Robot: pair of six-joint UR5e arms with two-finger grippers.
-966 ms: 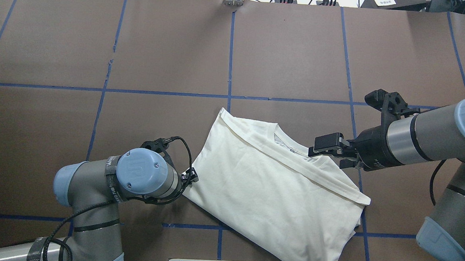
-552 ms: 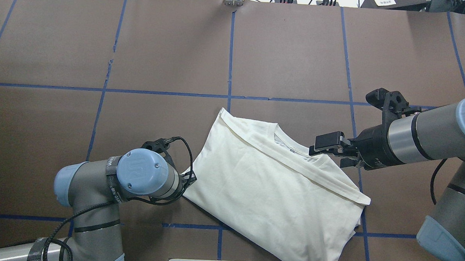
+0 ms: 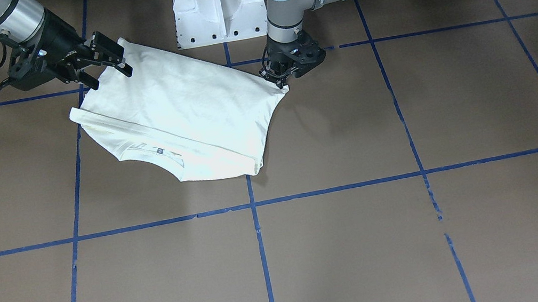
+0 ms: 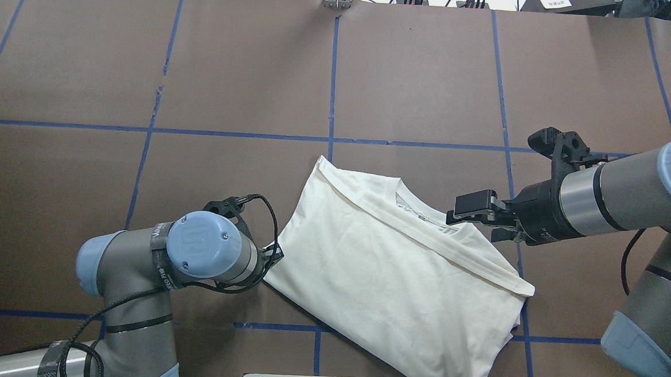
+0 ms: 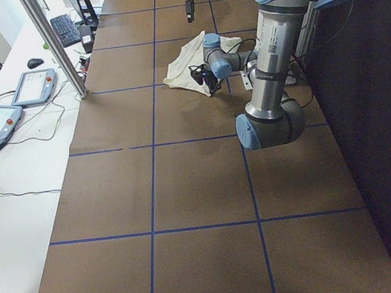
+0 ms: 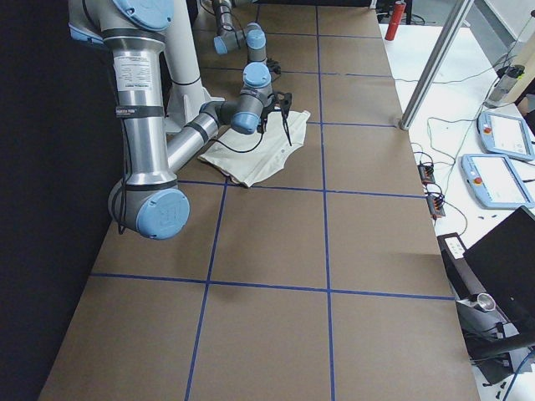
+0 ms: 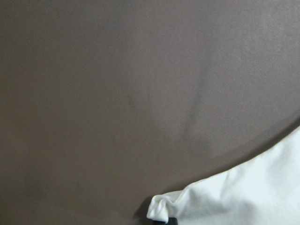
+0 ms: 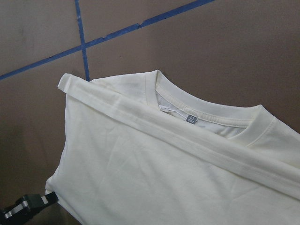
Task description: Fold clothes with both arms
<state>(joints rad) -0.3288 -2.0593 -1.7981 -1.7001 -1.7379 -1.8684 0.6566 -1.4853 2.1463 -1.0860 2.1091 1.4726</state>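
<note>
Right now I see the cream-white T-shirt lying folded, plain side up, on the brown table near the white pedestal base. My right gripper hangs spread wide over its collar. My left gripper meets one corner and grips it.
</note>
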